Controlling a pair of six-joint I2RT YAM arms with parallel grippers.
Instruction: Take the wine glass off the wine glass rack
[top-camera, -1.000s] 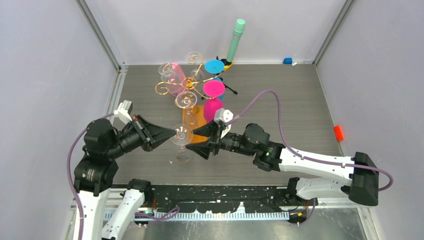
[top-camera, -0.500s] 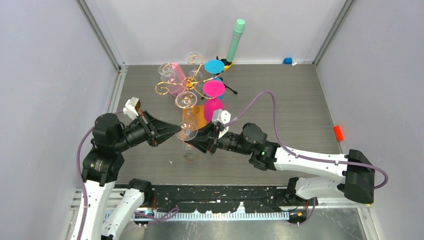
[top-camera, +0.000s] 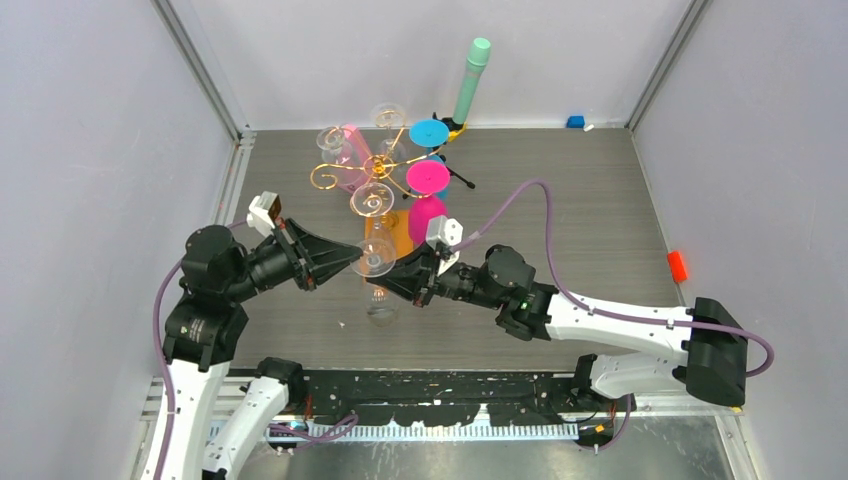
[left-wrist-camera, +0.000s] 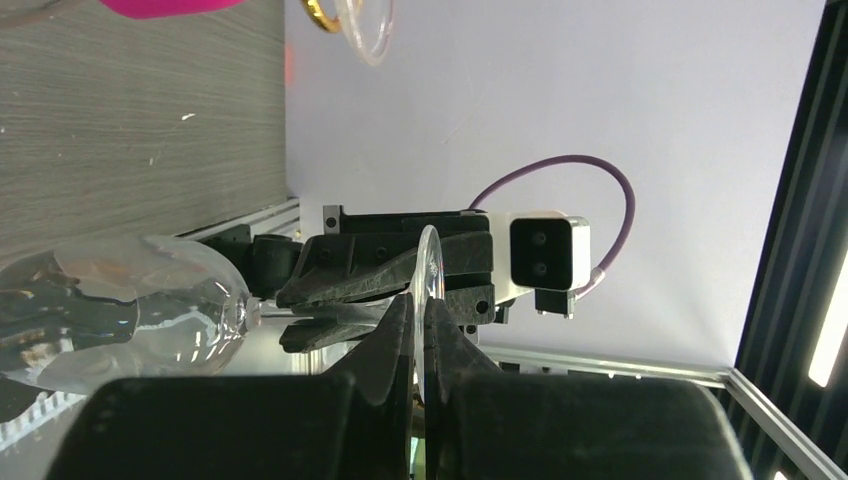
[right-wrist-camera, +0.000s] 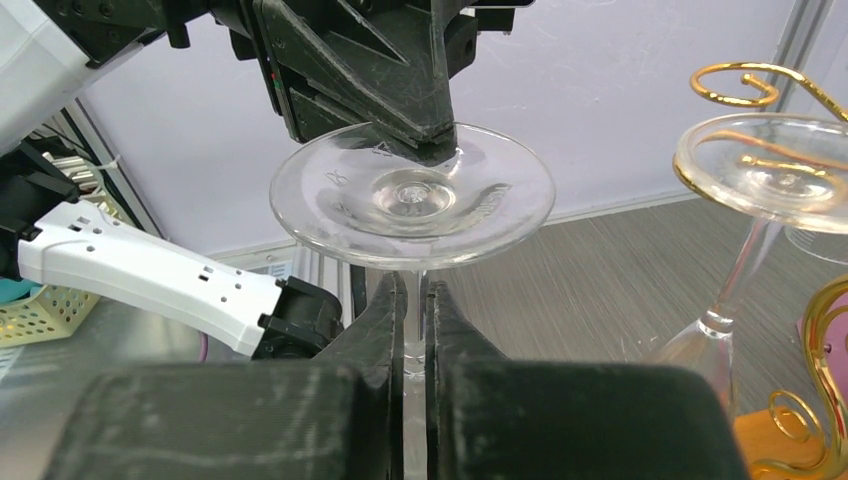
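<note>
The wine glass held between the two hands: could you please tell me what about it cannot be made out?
Left wrist view: the mouth of the wine glass is cut off by the left edge and the left hand.
Right wrist view: only its foot and stem show; the right hand hides the bowl.
Top external view: the clear bowl is too faint to tell whether it touches the table.
</note>
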